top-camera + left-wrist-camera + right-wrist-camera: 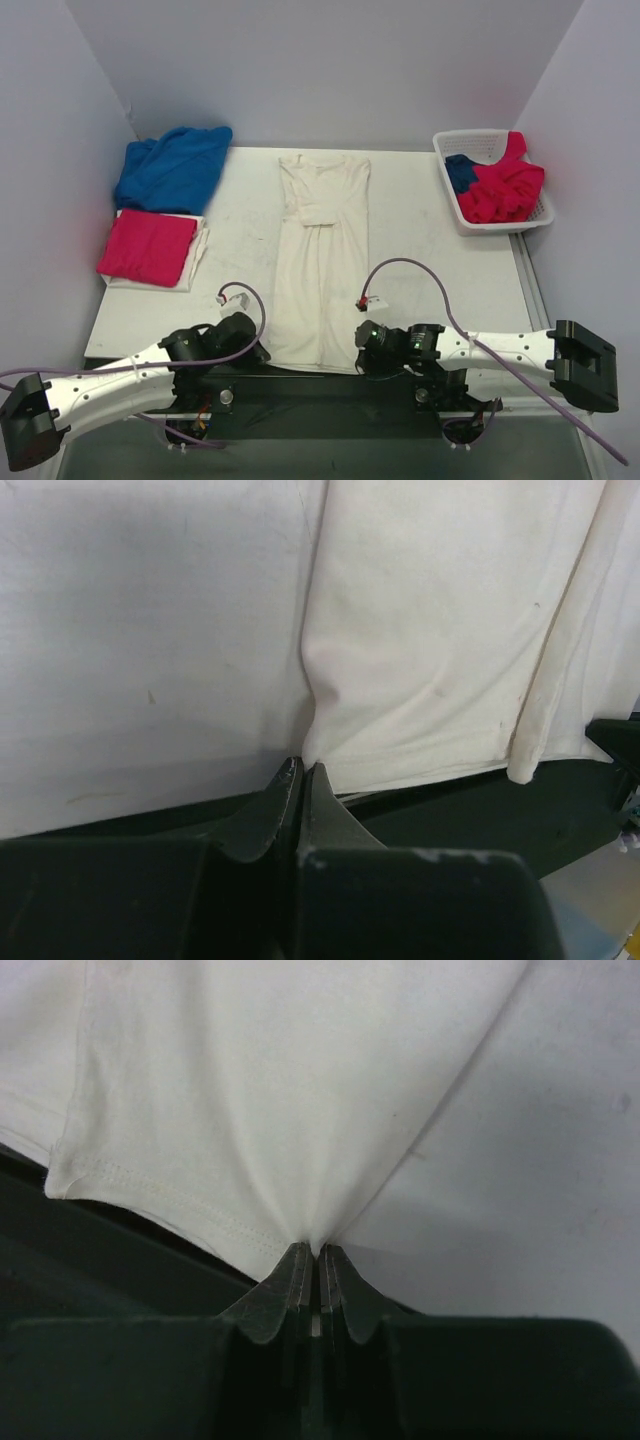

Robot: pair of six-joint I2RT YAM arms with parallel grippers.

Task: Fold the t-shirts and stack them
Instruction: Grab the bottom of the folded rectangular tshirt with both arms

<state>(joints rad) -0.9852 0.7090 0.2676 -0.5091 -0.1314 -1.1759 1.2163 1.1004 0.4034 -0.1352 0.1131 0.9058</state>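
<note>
Across the middle of the tabletop (430,270), seen from above, the cream t-shirt (322,265) lay lengthwise, collar far and hem at the near edge, its sides folded inward into a narrow strip. The left end effector (258,350) sat at the shirt's near-left corner and the right end effector (364,342) at its near-right corner, probably so that both corners could be lifted together and carried toward the collar for the crosswise fold. Left of the shirt lay a folded pink t-shirt (148,247), with a blue t-shirt (172,168) bunched beyond it; right of the shirt a basket (480,140) held more garments. Bare tabletop flanked the shirt on both sides and nothing lay on its far half, so the path for the fold looked open. From the left wrist, the jaws were pressed together on the hem's corner, cloth puckering up from the tips, with the dark near edge just under the hem. From the right wrist, the jaws likewise pinched the stitched hem, fabric fanning away from the grip.
</note>
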